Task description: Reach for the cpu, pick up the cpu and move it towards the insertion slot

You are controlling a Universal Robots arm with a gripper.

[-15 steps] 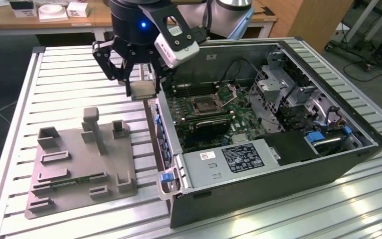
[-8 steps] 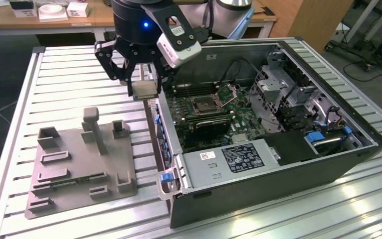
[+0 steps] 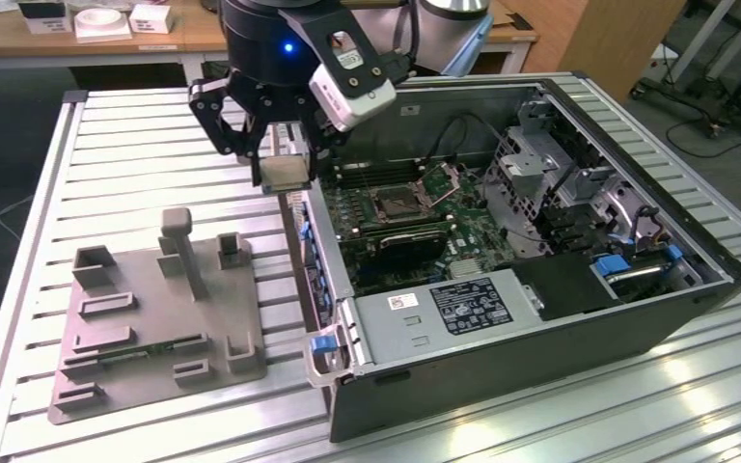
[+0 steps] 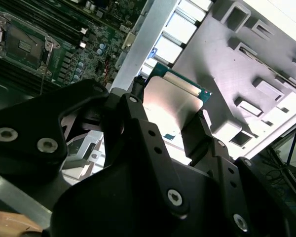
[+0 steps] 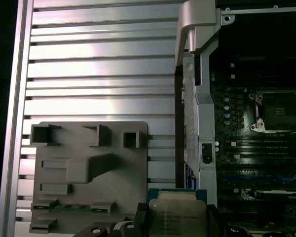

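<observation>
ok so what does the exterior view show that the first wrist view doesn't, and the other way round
Exterior view: the full black pincer shut on the cpu, held up near the open computer case; the case's power supply; a wooden desk behind.
First wrist view: the cpu's metal top face-on, with its green edge.
Both: the cpu, the grey fixture with a green memory stick in it, the slatted table, and the socket on the board, uncovered.
</observation>
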